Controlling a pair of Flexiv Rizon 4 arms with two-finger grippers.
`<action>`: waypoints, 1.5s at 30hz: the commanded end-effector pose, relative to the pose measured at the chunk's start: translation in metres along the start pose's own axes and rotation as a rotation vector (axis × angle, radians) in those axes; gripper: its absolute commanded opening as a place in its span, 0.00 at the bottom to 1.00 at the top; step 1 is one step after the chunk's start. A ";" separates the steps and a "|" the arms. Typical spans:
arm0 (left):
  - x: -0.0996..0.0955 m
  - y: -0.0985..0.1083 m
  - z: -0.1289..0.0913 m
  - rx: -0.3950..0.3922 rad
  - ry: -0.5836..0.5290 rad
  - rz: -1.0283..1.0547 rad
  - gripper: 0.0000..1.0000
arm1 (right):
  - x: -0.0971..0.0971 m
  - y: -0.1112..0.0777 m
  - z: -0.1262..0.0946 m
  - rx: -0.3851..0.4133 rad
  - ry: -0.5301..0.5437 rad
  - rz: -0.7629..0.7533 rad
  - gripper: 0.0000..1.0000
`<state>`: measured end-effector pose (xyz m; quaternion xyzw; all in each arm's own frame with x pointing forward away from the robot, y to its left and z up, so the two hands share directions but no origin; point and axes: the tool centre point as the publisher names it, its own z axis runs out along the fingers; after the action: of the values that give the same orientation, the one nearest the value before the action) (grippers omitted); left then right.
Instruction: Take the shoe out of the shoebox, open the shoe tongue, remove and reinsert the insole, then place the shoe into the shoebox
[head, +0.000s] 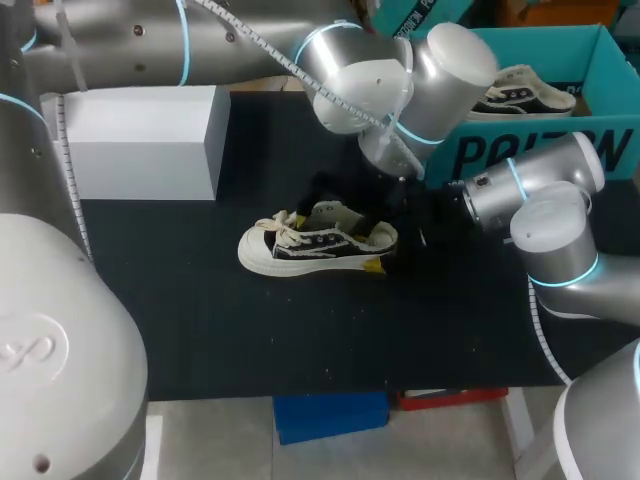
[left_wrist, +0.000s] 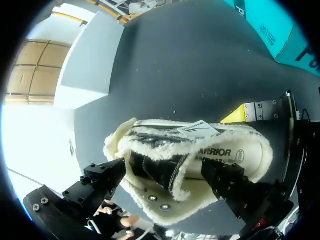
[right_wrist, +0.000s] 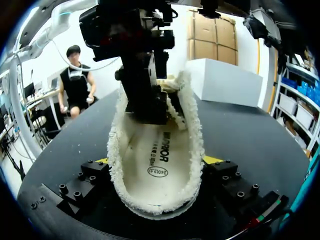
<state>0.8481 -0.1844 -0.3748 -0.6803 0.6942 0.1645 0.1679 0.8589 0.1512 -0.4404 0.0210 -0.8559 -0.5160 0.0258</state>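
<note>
Black table (head: 200, 320). Teal shoebox (head: 600, 60) at far R corner, with a 2nd shoe (head: 520, 95) lying in it. The white box (head: 140, 140) sits far L. The shoe (head: 310, 245) stands on its sole mid-table, outside the shoebox, toe to L. R gripper (right_wrist: 157, 162) clamps the heel, one finger each side. L gripper (left_wrist: 163, 166) is over the shoe opening, spread wide, with the tongue (left_wrist: 150, 172) betw. fingers, not pinched.
</note>
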 end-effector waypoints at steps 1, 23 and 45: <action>0.004 -0.008 0.002 -0.019 -0.035 -0.007 1.00 | 0.002 -0.003 0.004 0.000 0.000 0.001 0.00; -0.017 -0.005 0.004 0.030 -0.055 0.022 0.00 | 0.002 -0.003 0.004 0.000 0.000 0.001 0.00; -0.051 0.004 -0.032 0.092 0.069 0.028 0.00 | 0.002 -0.003 0.004 0.000 0.000 0.001 0.00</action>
<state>0.8518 -0.1669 -0.3324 -0.6658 0.7113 0.1348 0.1806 0.8584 0.1509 -0.4404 0.0214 -0.8559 -0.5161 0.0263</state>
